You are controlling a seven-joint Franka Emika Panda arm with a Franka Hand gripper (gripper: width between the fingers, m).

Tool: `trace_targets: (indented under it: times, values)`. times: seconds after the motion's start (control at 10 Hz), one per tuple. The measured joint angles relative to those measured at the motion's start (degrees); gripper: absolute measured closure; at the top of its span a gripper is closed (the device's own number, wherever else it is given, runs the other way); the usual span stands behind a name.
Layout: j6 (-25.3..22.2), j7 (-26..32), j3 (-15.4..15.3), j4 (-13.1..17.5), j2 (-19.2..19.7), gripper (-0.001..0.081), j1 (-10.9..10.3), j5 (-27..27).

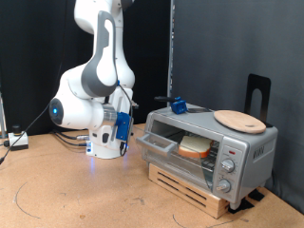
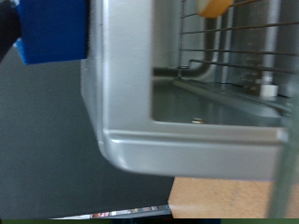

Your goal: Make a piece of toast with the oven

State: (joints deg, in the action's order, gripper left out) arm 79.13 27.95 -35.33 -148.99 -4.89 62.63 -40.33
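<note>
The gripper (image 1: 126, 128) hangs at the open oven door's (image 1: 158, 141) free edge; whether its fingers are spread, I cannot tell. To its right in the exterior view, the toast (image 1: 194, 146) lies inside the oven (image 1: 242, 152).
</note>
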Motion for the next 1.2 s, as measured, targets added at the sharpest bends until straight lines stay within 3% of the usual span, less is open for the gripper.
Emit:
trace_targets:
  times: [0.3, 0.5, 0.9, 1.1, 1.2]
  values:
    - [-0.7, 0.1, -0.6, -4.0, -5.6, -0.0002, -1.5, -3.9]
    - [0.1, -0.4, -0.7, -4.9, -7.4, -0.0002, -1.6, -5.8]
    - [4.3, -4.4, 0.2, -3.8, -6.5, -0.0002, 0.8, -5.9]
    - [4.4, -6.4, 0.8, -1.0, -2.7, -0.0002, 2.3, -3.4]
    - [4.5, -6.3, 0.7, -1.1, -2.8, -0.0002, 2.3, -3.4]
